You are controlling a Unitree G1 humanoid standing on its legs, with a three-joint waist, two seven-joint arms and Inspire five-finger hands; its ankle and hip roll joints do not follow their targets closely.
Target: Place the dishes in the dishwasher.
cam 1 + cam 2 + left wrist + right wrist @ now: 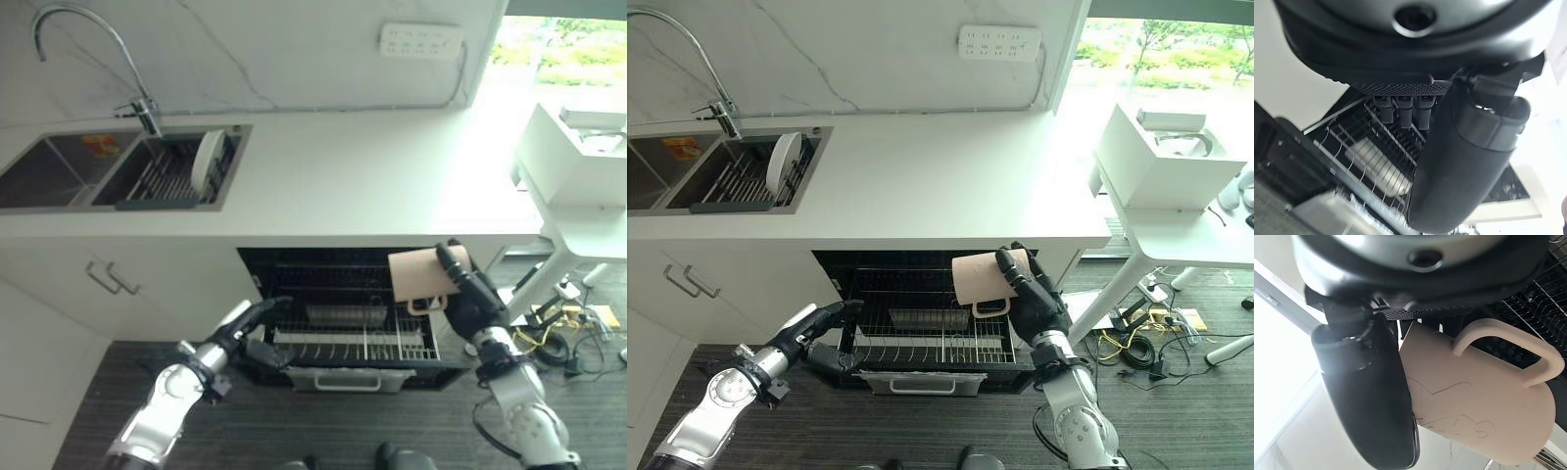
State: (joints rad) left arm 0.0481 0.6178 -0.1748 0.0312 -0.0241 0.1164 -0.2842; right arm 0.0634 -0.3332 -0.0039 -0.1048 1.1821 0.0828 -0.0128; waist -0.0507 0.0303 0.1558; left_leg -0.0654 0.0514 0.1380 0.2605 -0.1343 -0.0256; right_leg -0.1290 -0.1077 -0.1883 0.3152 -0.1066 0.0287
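Observation:
My right hand is shut on a pale pink mug, held on its side above the right part of the pulled-out dishwasher rack; the mug's handle points down. The rack is a wire basket with a small grey tray in it. My left hand is moving toward the rack's left front corner with its fingers extended toward the wires and its thumb alongside. A white plate stands upright in the drying rack inside the sink.
The open dishwasher sits under a white counter. A tall tap stands behind the double sink. Cabinet doors with handles are to the left. A white desk with a box and cables stands at the right.

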